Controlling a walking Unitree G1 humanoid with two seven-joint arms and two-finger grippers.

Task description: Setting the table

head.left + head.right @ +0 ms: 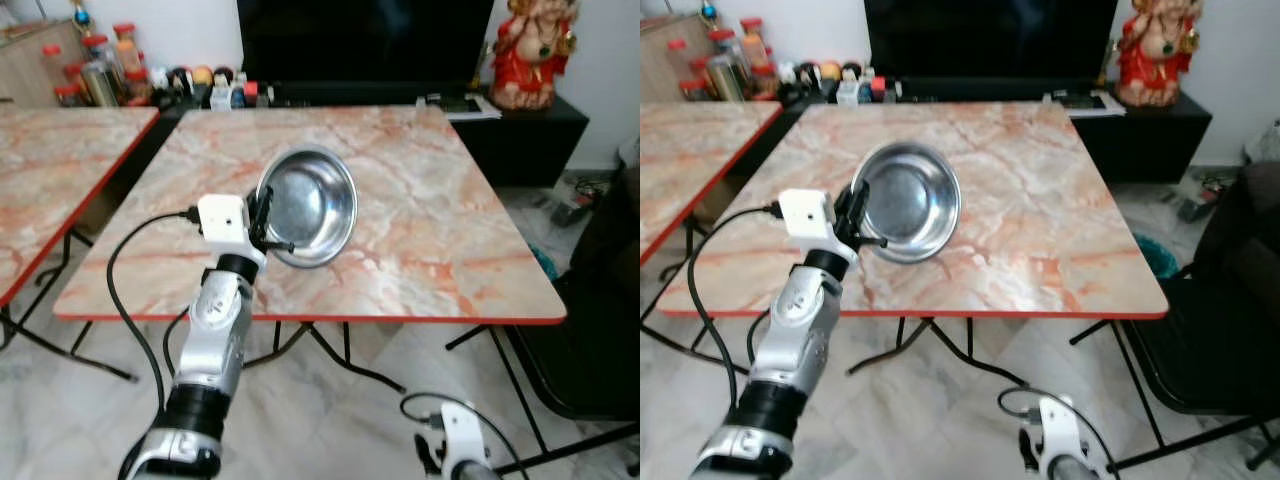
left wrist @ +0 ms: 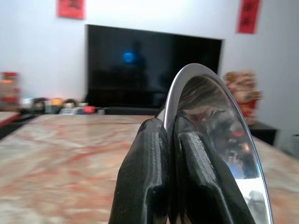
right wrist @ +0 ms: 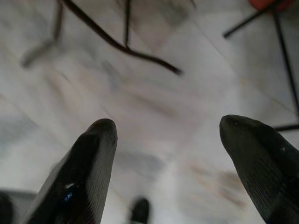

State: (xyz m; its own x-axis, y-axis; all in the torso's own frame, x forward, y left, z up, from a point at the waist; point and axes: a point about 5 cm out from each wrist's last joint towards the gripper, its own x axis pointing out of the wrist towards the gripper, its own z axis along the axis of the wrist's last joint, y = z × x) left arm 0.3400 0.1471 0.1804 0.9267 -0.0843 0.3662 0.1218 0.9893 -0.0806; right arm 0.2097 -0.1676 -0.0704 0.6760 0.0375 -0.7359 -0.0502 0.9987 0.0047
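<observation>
Left wrist view looks straight down the left gripper (image 2: 170,163), whose two black fingers (image 2: 142,177) are pinched narrow on the rim of the bowl (image 2: 219,140), one on each side of the steel wall. From the head, the same gripper (image 1: 262,222) reaches over the near-left part of the table (image 1: 430,230) with the bowl (image 1: 312,205) held tilted steeply, nearly on edge. Its open face turns back toward the robot and its lower rim hangs close above the marble top; whether it touches cannot be told.

The relation that matters is this: the bowl lies just beyond and to the right of the gripper, rim clamped at its left edge, so its weight hangs off the fingers to one side. Setting it down flat would, as I judge it, call for rolling the wrist until the base faces the table, then lowering. The left arm is the nearer and already has it.

The right gripper (image 3: 163,154) hangs low beside the robot with its fingers spread wide over the pale floor (image 3: 154,98), holding nothing.

Farther off, past the table's far edge, stand a dark TV (image 1: 365,40), a row of jars (image 1: 100,60) and a red figurine (image 1: 530,50). A second table (image 1: 50,160) lies to the left.
</observation>
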